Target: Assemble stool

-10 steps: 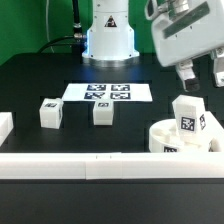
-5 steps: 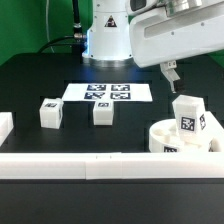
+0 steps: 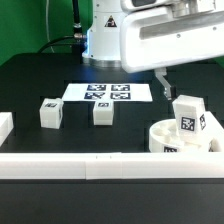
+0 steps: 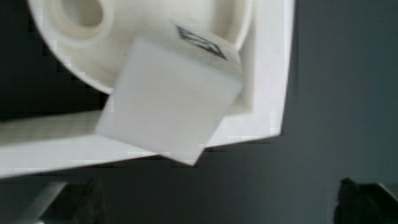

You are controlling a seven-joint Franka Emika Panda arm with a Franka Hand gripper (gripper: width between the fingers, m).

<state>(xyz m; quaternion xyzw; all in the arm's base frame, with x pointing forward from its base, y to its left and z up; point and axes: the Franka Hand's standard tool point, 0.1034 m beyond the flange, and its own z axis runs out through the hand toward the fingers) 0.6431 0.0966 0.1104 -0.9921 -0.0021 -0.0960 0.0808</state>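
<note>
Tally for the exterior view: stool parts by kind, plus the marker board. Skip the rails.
Seat: 1
Legs: 3 (loose leg on the exterior view's left, loose middle leg, upright leg at the seat)
Marker board: 1
Total: 5

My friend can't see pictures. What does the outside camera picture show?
A white robot gripper hangs open near a round stool seat with one leg standing on it. Two more legs sit loose on the black table, near the marker board.
</note>
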